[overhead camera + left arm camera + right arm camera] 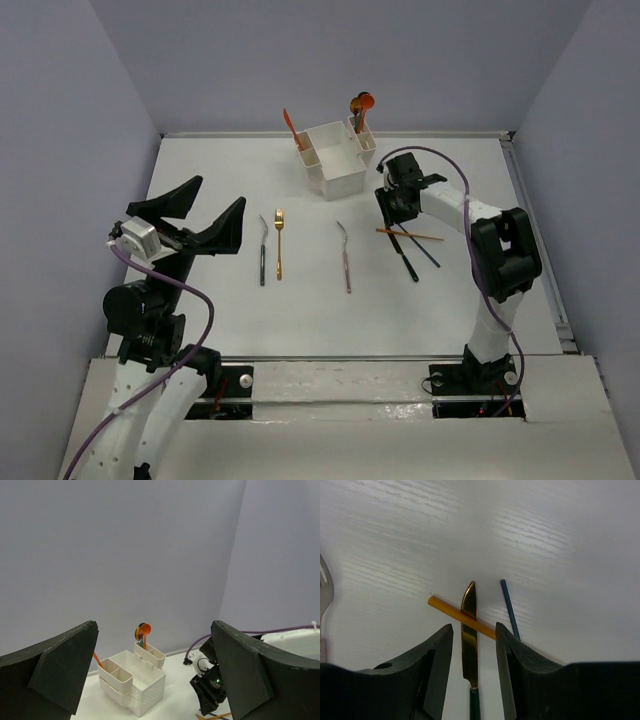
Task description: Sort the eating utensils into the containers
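Note:
My right gripper (474, 627) is open and low over the table, its jaws straddling a gold-bladed knife (469, 650) with a dark handle without touching it. An orange stick (445, 607) lies across the blade, and a thin blue stick (508, 605) lies just to the right. From above, the right gripper (393, 220) hangs over these pieces (410, 235). The white container (335, 160) stands at the back with orange utensils (360, 104) upright in its side compartments. My left gripper (217, 195) is raised at the left, open and empty.
A black-handled silver fork (262, 250), a gold fork (279, 243) and a purple-handled piece (345, 258) lie side by side mid-table. A silver fork head (324, 587) shows at the left edge of the right wrist view. Walls enclose the table on three sides.

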Controlling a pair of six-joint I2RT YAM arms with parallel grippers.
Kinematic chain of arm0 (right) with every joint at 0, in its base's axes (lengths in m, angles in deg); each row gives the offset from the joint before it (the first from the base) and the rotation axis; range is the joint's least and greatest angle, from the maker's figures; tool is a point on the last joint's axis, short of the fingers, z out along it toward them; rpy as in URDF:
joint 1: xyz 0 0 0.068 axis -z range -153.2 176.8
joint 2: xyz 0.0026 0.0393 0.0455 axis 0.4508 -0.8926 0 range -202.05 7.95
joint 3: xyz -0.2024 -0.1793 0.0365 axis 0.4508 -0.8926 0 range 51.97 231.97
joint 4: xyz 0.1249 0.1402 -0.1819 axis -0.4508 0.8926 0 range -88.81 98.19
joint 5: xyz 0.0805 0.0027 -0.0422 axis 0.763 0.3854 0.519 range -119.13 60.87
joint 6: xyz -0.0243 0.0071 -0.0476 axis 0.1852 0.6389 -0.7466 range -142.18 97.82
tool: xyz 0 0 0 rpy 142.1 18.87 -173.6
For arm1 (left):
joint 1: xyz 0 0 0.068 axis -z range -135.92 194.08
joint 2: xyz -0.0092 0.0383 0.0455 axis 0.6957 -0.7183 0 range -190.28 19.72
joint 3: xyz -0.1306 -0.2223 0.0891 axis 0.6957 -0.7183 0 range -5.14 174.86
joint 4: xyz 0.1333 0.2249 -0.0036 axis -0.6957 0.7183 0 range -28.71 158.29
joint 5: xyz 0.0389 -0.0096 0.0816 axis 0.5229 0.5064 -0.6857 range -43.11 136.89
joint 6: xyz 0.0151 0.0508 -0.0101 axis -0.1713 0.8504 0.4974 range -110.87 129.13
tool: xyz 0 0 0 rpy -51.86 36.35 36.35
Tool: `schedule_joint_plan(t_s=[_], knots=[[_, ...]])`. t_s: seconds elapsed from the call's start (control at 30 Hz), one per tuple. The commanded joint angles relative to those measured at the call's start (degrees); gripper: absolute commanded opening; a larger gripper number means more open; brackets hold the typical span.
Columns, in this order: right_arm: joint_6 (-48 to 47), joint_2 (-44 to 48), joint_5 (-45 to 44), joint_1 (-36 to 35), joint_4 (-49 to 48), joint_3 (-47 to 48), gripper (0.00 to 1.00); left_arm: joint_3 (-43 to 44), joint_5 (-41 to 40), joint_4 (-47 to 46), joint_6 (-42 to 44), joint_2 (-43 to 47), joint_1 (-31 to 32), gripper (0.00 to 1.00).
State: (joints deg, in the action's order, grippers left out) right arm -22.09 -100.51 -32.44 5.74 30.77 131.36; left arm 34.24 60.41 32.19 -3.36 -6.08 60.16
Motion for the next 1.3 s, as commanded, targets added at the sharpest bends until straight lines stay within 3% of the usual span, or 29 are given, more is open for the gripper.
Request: schedule_joint_plan(t_s=[0.0, 0.57, 0.77, 1.13, 1.27], knots=[[-3.0, -2.9, 2.6, 0.2, 5.7, 4.3, 0.45, 1.5, 0.5, -3.1, 0.1, -0.2, 0.3, 0.99], [-3.7, -6.7, 5.2, 0.2, 6.6, 5.4, 0.44, 1.5, 0.5, -3.1, 0.1, 0.6, 0.3, 0.99], [-3.2, -6.6, 3.5, -0.3, 6.6, 6.2, 0.23, 1.6, 0.3, -3.1, 0.2, 0.6, 0.3, 0.99], [-3.8, -7.7, 3.9, -0.3, 7.2, 7.3, 0.26, 1.6, 0.4, -3.1, 0.2, 0.8, 0.3, 0.99], [-3.5, -8.0, 3.7, -0.3, 6.8, 6.8, 0.17, 1.6, 0.4, -3.1, 0.2, 0.8, 0.3, 0.99]])
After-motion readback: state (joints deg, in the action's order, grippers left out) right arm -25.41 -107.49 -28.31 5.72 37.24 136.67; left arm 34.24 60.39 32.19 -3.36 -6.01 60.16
